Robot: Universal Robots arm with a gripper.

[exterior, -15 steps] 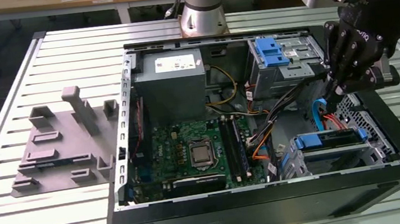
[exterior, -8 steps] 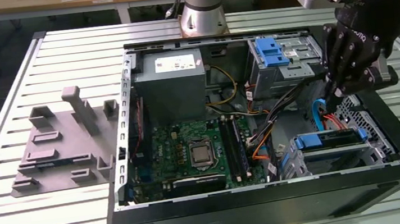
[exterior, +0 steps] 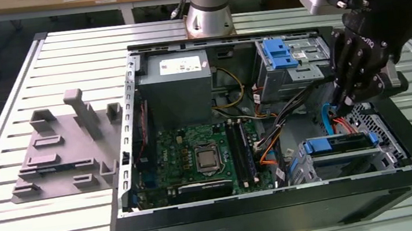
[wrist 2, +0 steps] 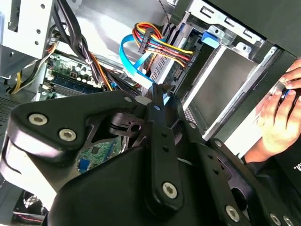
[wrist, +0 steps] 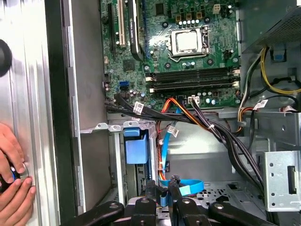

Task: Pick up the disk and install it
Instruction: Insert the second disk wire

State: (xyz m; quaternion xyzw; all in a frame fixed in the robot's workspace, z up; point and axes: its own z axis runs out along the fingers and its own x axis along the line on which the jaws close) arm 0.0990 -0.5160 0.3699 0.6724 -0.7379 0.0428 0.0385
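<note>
The disk (exterior: 343,145), silver with a blue carrier edge, sits in the lower drive cage at the open computer case's front corner, on the exterior view's right. In the first wrist view its blue carrier (wrist: 136,150) faces up out of the cage. My black gripper (exterior: 342,102) hangs just above and behind that cage, inside the case. Its fingers are part open beside a flat blue cable (wrist: 188,185), seen by the fingertips (wrist: 151,189). In the second wrist view the gripper (wrist 2: 158,96) is near the same blue cable (wrist 2: 134,59) below a plug with coloured wires (wrist 2: 157,44).
The case (exterior: 278,203) lies open on a slatted metal table (exterior: 63,225), with a motherboard (exterior: 203,156), a grey power supply box (exterior: 179,83) and an upper cage with a blue latch (exterior: 280,51). A grey fixture (exterior: 66,149) stands on the exterior view's left. A person's hand (wrist: 11,176) rests outside the case wall.
</note>
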